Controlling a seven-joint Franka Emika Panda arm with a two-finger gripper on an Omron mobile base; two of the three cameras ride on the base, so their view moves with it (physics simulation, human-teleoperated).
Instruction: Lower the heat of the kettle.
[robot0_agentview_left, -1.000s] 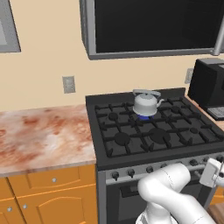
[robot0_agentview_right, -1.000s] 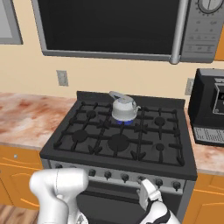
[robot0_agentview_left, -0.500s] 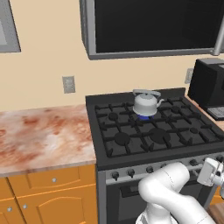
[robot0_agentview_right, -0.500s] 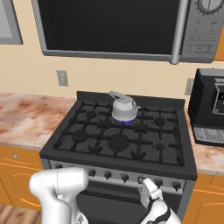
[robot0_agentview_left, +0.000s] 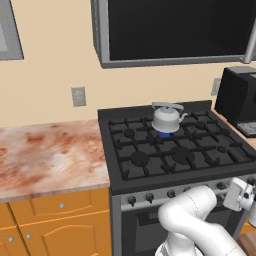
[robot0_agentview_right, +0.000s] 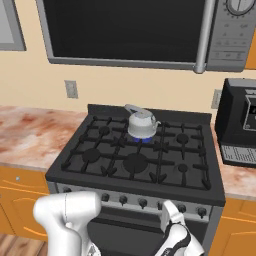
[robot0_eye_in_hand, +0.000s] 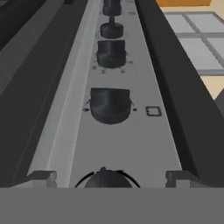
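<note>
Our claw (robot0_eye_in_hand: 106, 178) stands wide open with nothing held. In the hand view its two tips flank a dark knob (robot0_eye_in_hand: 105, 180) sitting right between them on the stove's grey control strip (robot0_eye_in_hand: 144, 144). More knobs run away in a line along that strip, the nearest being a larger-looking one (robot0_eye_in_hand: 110, 105) just ahead.

In the left base view the kettle (robot0_agentview_left: 167, 118) sits on a back burner of the black stove (robot0_agentview_left: 172, 150), a blue flame under it. It lies up and behind the front panel where our hand (robot0_agentview_left: 239, 195) hangs, low at the stove's right end.

In the right base view the kettle (robot0_agentview_right: 140, 123) stands at the rear centre, spout to the right; our hand (robot0_agentview_right: 172, 225) is just below the knob row (robot0_agentview_right: 142, 202). We judge the straddled knob the likely target, though we cannot tell which burner it feeds. Whether the kettle holds anything we cannot tell.
</note>
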